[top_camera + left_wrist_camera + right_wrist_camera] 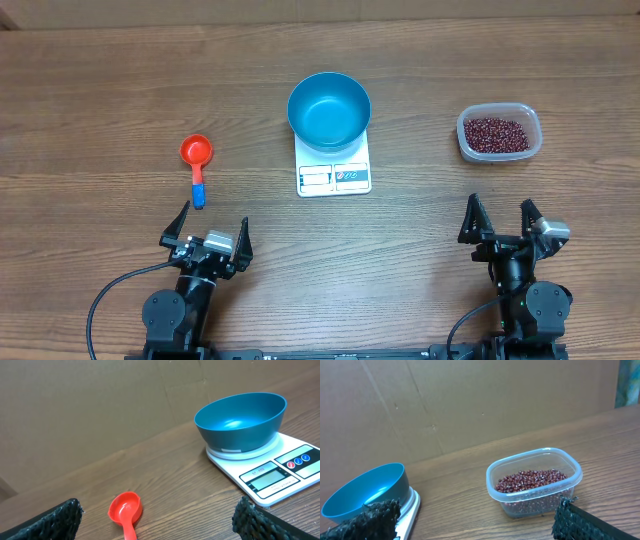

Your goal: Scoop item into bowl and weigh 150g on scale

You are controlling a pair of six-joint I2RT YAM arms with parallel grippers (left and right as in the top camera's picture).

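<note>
The blue bowl [329,110] sits on the scale [334,176]. The left tool [213,219] and right tool [497,208] gape wide over the counter [100,90].

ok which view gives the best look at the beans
The right wrist view: the beans sit close, with single beans showing inside the clear tub. Overhead shows them only as a small dark red patch on the robot's right side. The left wrist view does not show them at all.
</note>
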